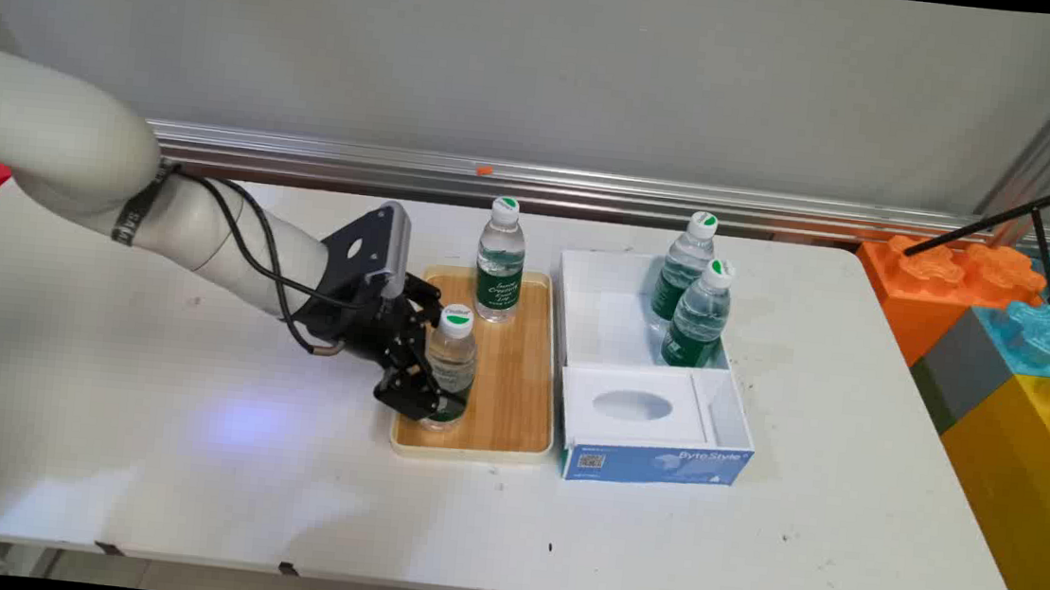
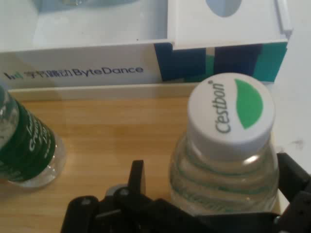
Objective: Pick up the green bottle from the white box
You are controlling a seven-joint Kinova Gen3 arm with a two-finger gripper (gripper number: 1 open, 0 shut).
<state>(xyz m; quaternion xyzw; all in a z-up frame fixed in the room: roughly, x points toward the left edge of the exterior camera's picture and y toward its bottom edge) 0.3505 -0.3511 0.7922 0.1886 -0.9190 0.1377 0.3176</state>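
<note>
The white arm reaches in low from the left, sloping down across the bench (image 1: pixel 188 456) with black cables looping under its wrist, and its black claw (image 1: pixel 431 372) is turned sideways at the left edge of the wooden tray (image 1: pixel 516 399). The claw's fingers sit on either side of a small water bottle (image 1: pixel 450 365) that stands upright in the tray's near left corner; in the hand view the bottle (image 2: pixel 226 160), white cap with a green mark, stands in the gap between the dark fingers (image 2: pixel 138 182), but the claw is open and not pinched on it. A second bottle (image 1: pixel 500 260) stands upright at the tray's far end, well apart from the first. Just right of the tray lies an open white and blue box (image 1: pixel 732 427), with two more bottles (image 1: pixel 692 291) upright in its far compartment and a white insert with an oval hole in the near one. The bench is white and lightly scuffed. Behind it runs a metal rail below a plain grey wall, and big coloured blocks (image 1: pixel 1016 328) are stacked at the right.
</note>
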